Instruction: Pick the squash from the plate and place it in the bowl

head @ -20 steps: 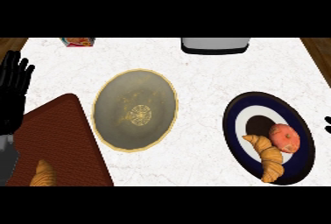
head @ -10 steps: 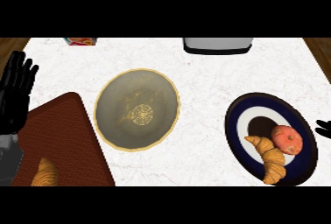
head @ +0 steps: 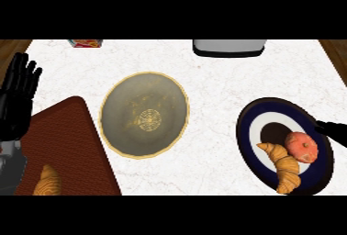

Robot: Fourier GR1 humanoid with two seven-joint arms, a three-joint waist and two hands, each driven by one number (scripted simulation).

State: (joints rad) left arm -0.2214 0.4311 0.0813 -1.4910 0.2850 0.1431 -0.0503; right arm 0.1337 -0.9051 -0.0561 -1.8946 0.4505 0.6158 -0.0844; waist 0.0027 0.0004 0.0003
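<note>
On the marble counter, left robot hand rests open; carton label unreadable.

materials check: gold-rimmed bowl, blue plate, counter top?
Bowl: looks like glazed ceramic or dulled metal, olive-grey with gold rim and central medallion. Plate: likely glazed ceramic, dark blue and white rings, smooth. Counter: marble-like, white with faint veining.

Two croissants, one squash, one plate, one bowl, two hands.
</note>
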